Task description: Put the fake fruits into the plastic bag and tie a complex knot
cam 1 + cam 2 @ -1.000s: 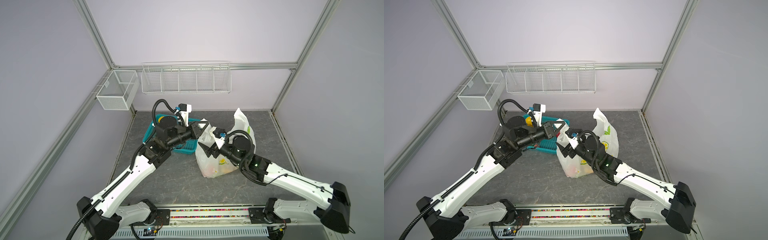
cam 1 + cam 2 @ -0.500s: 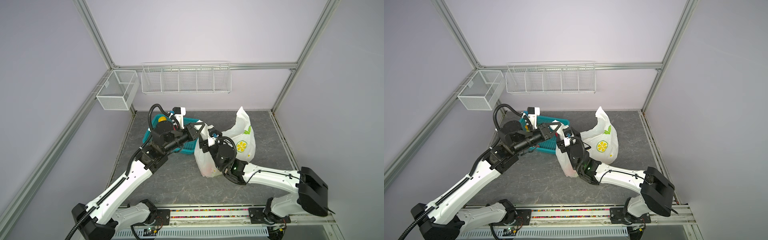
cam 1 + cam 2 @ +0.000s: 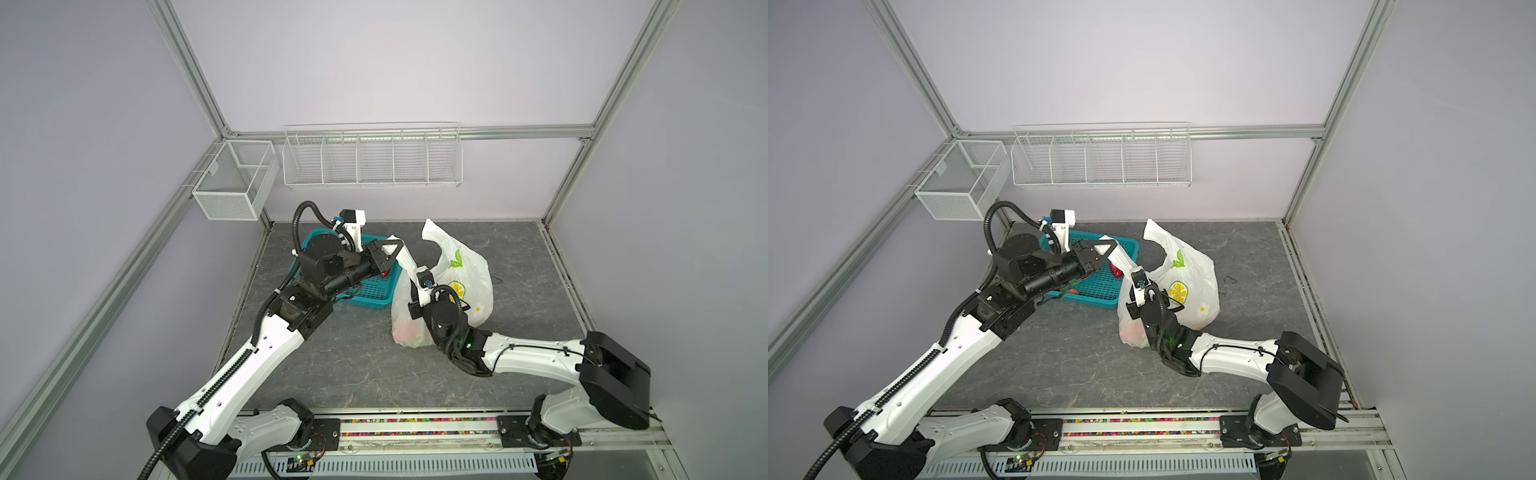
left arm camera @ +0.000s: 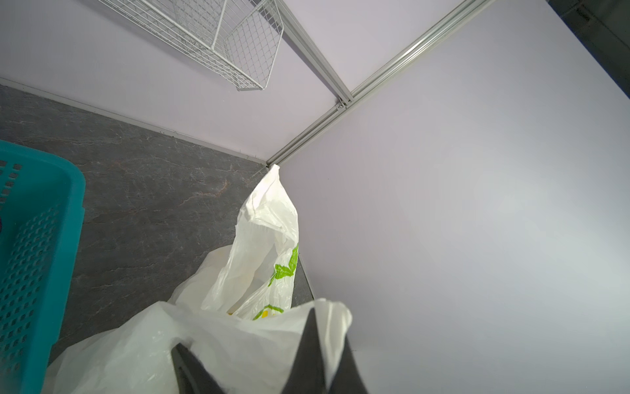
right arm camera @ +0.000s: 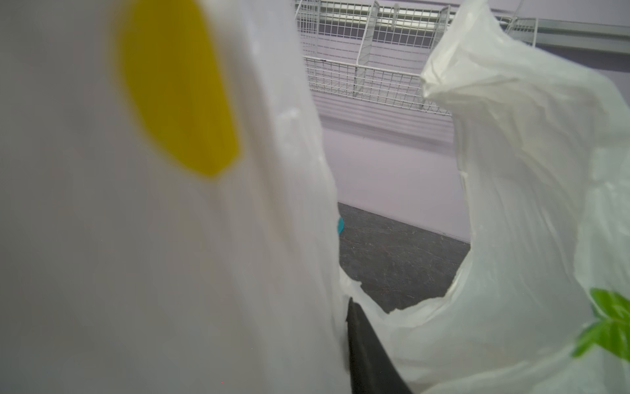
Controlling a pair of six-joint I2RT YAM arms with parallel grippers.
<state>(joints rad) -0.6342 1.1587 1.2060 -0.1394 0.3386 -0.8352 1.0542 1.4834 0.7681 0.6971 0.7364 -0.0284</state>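
The plastic bag (image 3: 461, 274) (image 3: 1187, 282) sits on the grey floor, white with lemon and leaf prints. My left gripper (image 3: 388, 249) (image 3: 1104, 249) (image 4: 329, 341) is shut on one strap handle and holds it up over the basket. The other handle (image 3: 432, 232) stands free. My right gripper (image 3: 413, 299) presses into the bag's near side. One dark finger (image 5: 366, 354) shows there, and plastic (image 5: 511, 170) hides the other. Fake fruits show pink through the bag (image 3: 409, 332) (image 3: 1131, 332). A red one (image 3: 384, 273) (image 3: 1116, 272) lies in the basket. The knot is out of view.
A teal lattice basket (image 3: 374, 291) (image 3: 1096, 291) (image 4: 34, 238) lies left of the bag, under my left arm. A wire shelf (image 3: 372, 158) hangs on the back wall and a mesh box (image 3: 232, 183) on the left wall. My right arm's elbow (image 3: 469, 349) is out to the right of the bag.
My right arm has folded low and brought its gripper in against the bag. My left gripper has drawn the strap a little left. The bag has shifted to the left.
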